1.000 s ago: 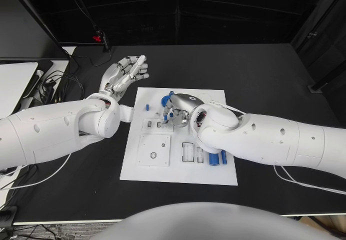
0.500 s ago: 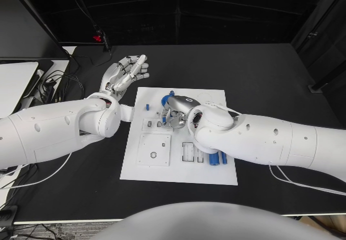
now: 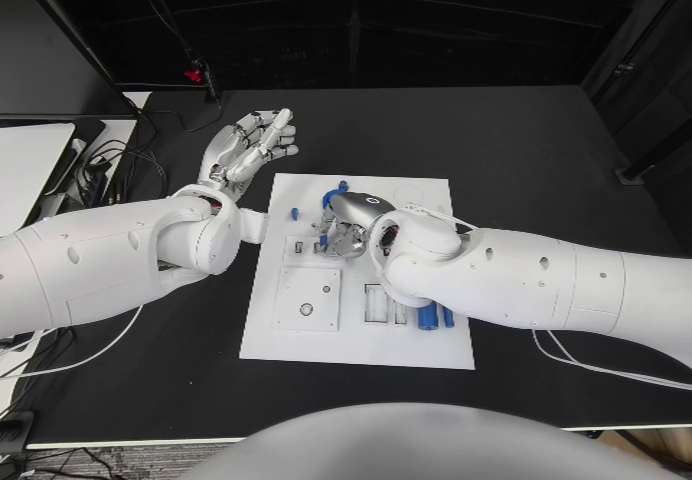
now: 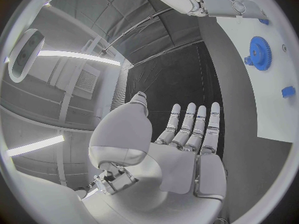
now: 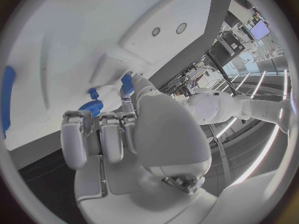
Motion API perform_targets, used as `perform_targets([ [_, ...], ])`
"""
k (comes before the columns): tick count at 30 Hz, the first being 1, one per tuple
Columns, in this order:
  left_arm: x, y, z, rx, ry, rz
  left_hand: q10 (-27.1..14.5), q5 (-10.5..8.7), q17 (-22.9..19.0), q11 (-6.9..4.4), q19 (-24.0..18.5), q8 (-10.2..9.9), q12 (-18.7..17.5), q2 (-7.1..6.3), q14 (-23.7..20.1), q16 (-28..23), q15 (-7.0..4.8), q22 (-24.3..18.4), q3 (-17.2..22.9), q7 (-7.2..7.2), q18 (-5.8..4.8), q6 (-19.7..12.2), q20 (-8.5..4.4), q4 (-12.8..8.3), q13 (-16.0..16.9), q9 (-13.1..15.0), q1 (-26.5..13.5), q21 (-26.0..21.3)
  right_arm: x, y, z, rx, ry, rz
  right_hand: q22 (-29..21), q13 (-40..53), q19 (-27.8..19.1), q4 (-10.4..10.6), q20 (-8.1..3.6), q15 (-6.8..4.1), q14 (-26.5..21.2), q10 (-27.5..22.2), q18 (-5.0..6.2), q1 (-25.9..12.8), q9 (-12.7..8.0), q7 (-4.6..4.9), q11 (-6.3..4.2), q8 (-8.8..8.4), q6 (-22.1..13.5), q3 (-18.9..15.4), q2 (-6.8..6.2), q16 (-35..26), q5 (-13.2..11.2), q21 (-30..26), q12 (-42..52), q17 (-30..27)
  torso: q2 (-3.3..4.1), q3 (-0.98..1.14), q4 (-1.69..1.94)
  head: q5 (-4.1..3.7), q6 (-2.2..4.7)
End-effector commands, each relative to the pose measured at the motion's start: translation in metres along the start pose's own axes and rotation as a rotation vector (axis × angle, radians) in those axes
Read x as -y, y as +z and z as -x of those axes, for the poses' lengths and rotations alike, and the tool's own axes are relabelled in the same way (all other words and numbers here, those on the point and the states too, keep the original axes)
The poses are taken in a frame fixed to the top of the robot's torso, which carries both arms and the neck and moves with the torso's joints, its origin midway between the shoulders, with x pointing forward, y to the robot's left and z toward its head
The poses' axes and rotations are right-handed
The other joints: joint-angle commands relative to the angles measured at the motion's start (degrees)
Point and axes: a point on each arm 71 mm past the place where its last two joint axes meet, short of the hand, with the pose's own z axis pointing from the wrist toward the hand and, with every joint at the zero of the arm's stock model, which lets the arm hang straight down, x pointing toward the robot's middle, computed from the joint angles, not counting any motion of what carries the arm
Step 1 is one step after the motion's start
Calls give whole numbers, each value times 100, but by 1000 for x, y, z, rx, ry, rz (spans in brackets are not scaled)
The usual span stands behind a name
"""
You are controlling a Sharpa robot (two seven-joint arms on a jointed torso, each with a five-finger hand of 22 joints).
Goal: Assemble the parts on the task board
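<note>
Because the right hand [image 3: 351,222] is lowered over the upper middle of the task board [image 3: 289,345] with its fingers curled down among the parts, the main risk is judged to lie in what cannot be seen beneath it. The board itself, a white plate in the centre of the head view, could be pushed across the black table [image 3: 519,140] if the hand bears sideways on it, since nothing is seen holding it down. The left hand [image 3: 248,150] is held flat with its fingers extended and close side by side, holding nothing, over the bare table just beyond the board's upper left corner, so no bracing is given there. Whether the right hand is clamped on a part cannot be told: in the right wrist view its fingers [image 5: 102,134] are bent toward the blue gear [image 5: 92,107] and a small blue peg [image 5: 126,83], but contact is hidden. If a part is pinched only lightly, it could be dropped or tipped as it is seated; if the hand is misaligned, the gear could be jammed at an angle. The blue cylinders [image 3: 436,318] lying at the lower right of the board, close under the right forearm, could be rolled off by a sweep of that arm. The small blue block [image 3: 294,213] near the board's upper left edge could be knocked by stray fingers.
</note>
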Motion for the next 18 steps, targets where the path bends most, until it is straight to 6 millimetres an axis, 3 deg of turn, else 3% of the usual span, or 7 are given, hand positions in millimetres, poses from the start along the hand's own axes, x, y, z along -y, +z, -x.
perform_targets([
  [1, 12, -1, 0, -7, 3, -163, 37, 21, 4, -8, -31, -27, 34, 42, 23, -23, 7, -4, -37, 863, 41, 21, 3, -1, -5, -1, 32, 5, 0, 1, -1, -16, -18, 1, 1510, 1508, 605, -27, 51, 38, 606, 596, -43, -22, 9, -148, 36, 14, 181, -1, 18, 14, 35, 19, 14, 1507, -7, 3, 7, 2, -6],
  [18, 12, -2, 2, -3, 4, -162, 37, 21, 4, -8, -31, -27, 34, 42, 23, -23, 7, -4, -37, 863, 41, 21, 3, -1, -5, -1, 32, 5, 3, 1, -3, -22, -19, -11, 1510, 1508, 605, -31, 51, 38, 606, 596, -43, -41, 2, -142, 38, -10, 182, 0, 16, 14, 28, 19, 14, 1507, -6, 2, -7, -22, -5],
])
